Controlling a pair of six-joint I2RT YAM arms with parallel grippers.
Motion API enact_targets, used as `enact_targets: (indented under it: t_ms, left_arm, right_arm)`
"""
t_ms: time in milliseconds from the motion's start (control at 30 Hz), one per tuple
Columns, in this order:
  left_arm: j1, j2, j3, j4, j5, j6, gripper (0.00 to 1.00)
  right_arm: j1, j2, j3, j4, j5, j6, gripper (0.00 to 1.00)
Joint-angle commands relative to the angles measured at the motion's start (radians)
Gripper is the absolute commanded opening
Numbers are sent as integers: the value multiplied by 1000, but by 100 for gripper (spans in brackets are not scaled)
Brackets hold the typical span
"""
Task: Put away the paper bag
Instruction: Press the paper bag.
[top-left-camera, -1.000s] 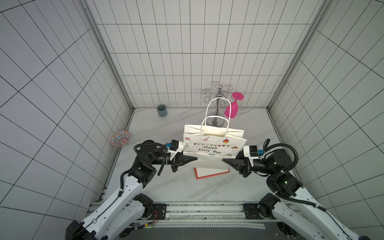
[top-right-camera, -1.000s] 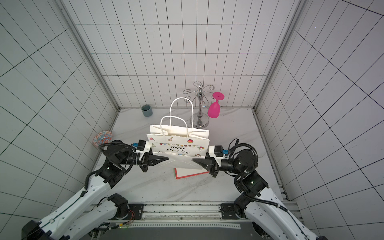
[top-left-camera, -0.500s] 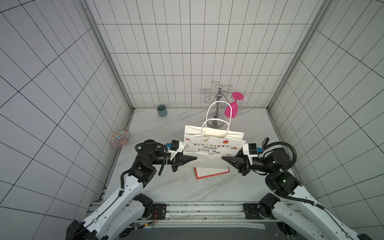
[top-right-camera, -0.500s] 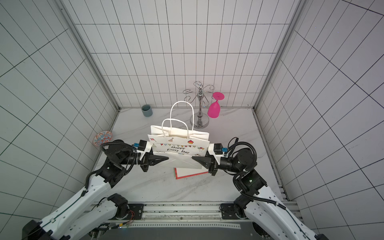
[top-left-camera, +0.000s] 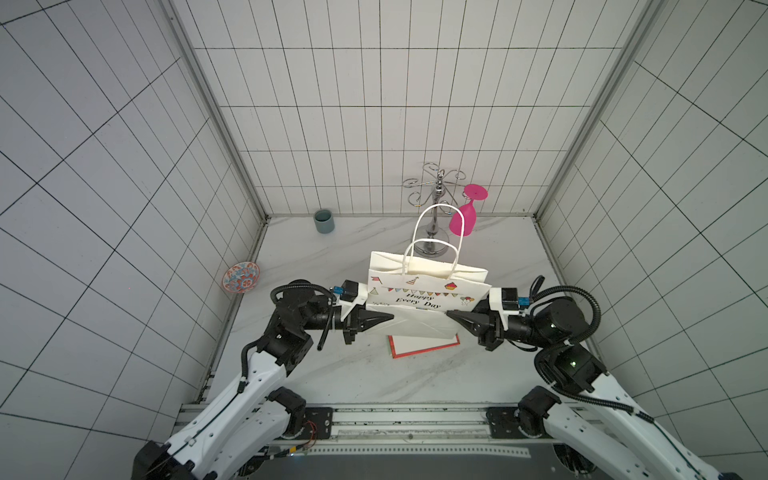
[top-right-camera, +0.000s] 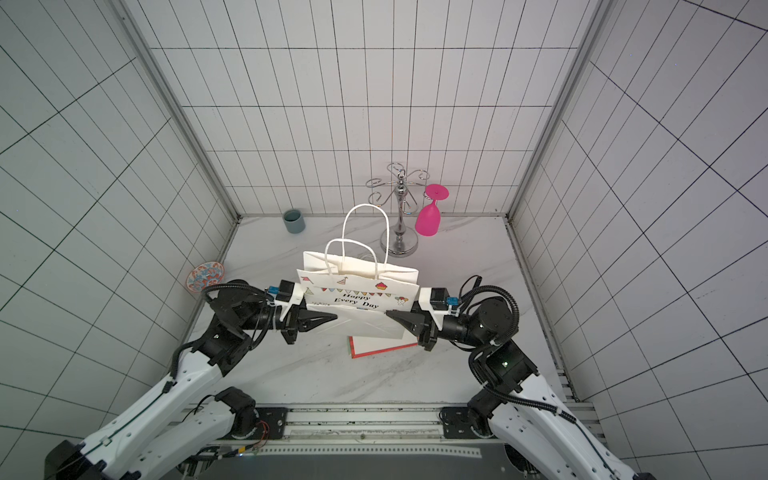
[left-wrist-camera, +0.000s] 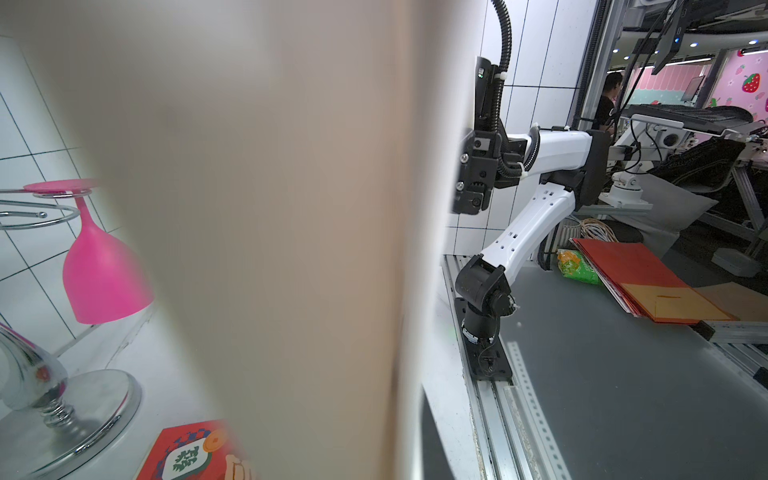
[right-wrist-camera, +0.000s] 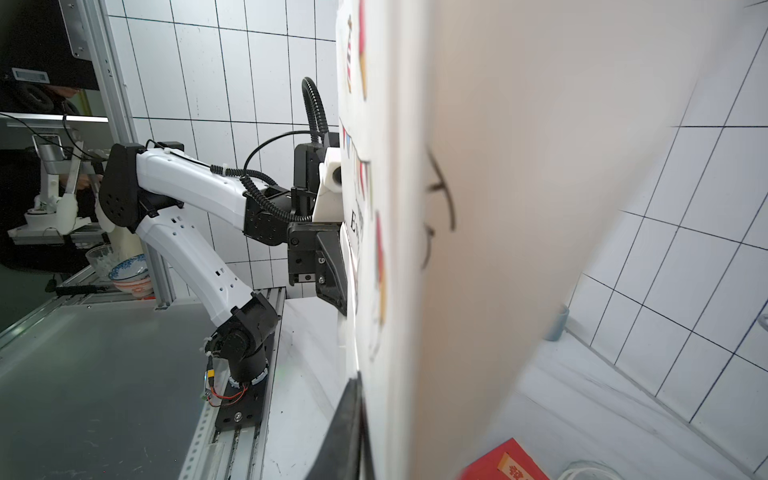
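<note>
- Change over the last second: very little. Both arms keep their places at the bag's sides. The paper bag (top-left-camera: 424, 291) stands a shade narrower across its open top, its right-hand corner drawn slightly inward.
- Reading for the task: the bag appears to be in the squeezing stage, its sides being brought together so that it can be flattened. It is still upright with an open mouth, so most of the folding is judged to lie ahead.
- Left end effector (top-left-camera: 388, 319): fingers pressed together, pinching the lower left part of the bag.
- Right end effector (top-left-camera: 451, 322): fingers likewise pressed together, pinching the lower right part.
- Position of the bag: held between the two arms over the middle of the table (top-left-camera: 353, 374), printed face toward the robot, above a red card (top-left-camera: 424, 347) that lies flat. Whether its base touches the table cannot be told.
- Bag contents: the mouth shows only a pale inner wall; the bottom is hidden.
- Cup (top-left-camera: 324, 221): upright at the back wall, well apart from the bag; contents cannot be told.
- Bowl (top-left-camera: 241, 277): at the table's left edge, apparently empty.
- Pink glass (top-left-camera: 462, 222): hangs upside down from the metal rack (top-right-camera: 400, 245) behind the bag.
</note>
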Motion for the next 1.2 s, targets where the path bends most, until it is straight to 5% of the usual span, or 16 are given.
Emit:
enact_targets:
  t_ms: [0,200,367,467,567,700,767,833,1067,1167]
  left_arm:
    - [9,-6,-10,-13,-12,19,0]
    - [9,-6,-11,-15,-9,21,0]
    - [10,-4,-11,-15,-8,23,0]
    - [10,-3,-13,0,14,12,0]
    - [11,-5,-14,0,6,13,0]
    - [10,-4,-13,1,7,10,0]
    - [11,-6,-15,5,9,8,0]
    - [10,-6,-15,6,9,6,0]
    - [10,-1,-15,26,36,-14,0]
    - [10,-2,-17,26,35,-16,0]
  right_arm:
    - [-4,0,98,26,-2,-17,4]
    - [-3,10,106,30,-11,-17,0]
    - [-3,9,116,32,33,-7,21]
    - [-3,13,125,29,49,-7,17]
    - [-2,22,136,29,20,-8,2]
    - [-2,30,143,31,4,-10,0]
    - [-3,28,145,35,26,-3,17]
    - [-4,28,151,36,33,-7,20]
    - [-4,44,179,40,25,-16,0]
    - [-5,46,185,57,13,-4,0]
